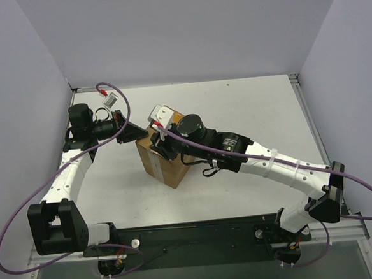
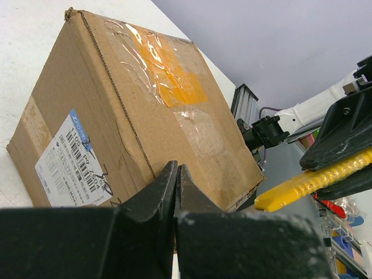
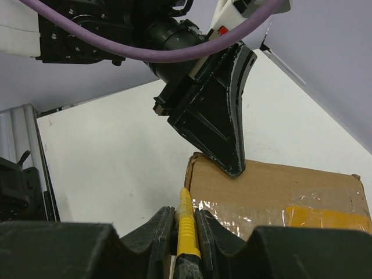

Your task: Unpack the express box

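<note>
At table centre: express box (image 1: pixel 165 161) of brown corrugated cardboard, standing on the white table (image 1: pixel 254 109), turned cornerwise to the table's edges, between the two grippers.
Box closure: flaps down; clear and orange tape (image 2: pixel 168 75) lies over the top seam, wrinkled.
Box marking: white printed label (image 2: pixel 72 161) with barcodes and a blue corner on one side face, partly scribbled over in black.
Box condition: edges scuffed, one upper corner frayed.
Left gripper (image 1: pixel 141 134): closed, fingers pressed together with nothing between them; the tips rest against the box's upper edge near a corner, on the side facing the left arm.
Right gripper (image 1: pixel 166 148): clamped on a yellow utility knife (image 3: pixel 186 229), reaching over the box from the right arm's side.
Knife position: held lengthwise between the right fingers, its forward end at the box's top edge just beside the clear tape; whether it touches the cardboard cannot be told.
Gripper spacing: both meet at the same upper end of the box, near each other but apart.
Surroundings: pale lilac walls on three sides.
</note>
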Available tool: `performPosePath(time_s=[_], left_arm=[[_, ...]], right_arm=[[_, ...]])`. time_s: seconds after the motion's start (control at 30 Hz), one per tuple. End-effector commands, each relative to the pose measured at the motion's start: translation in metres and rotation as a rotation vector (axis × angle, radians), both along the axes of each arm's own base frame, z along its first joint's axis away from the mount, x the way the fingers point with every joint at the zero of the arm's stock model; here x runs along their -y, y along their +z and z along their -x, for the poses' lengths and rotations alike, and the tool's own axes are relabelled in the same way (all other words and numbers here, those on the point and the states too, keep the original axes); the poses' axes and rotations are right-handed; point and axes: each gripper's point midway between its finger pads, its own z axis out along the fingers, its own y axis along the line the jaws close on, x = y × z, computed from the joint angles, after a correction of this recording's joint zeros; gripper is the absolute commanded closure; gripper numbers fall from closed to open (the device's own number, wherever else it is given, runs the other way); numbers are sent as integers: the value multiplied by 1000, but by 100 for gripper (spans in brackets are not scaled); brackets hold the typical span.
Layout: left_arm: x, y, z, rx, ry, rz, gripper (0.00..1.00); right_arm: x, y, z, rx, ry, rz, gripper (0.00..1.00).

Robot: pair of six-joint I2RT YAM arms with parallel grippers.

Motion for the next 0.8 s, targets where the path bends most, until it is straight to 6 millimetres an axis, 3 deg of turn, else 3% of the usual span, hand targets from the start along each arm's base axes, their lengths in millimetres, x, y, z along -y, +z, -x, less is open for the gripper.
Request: performPosePath(time_s=[0.0, 0.77], left_arm=[[-1, -20, -1, -60, 21, -17, 100], [0, -23, -2, -74, 11, -2, 100]], right_arm=[[-7, 25, -3, 10, 5, -80, 100], [-18, 16, -12, -17, 2, -74, 100]])
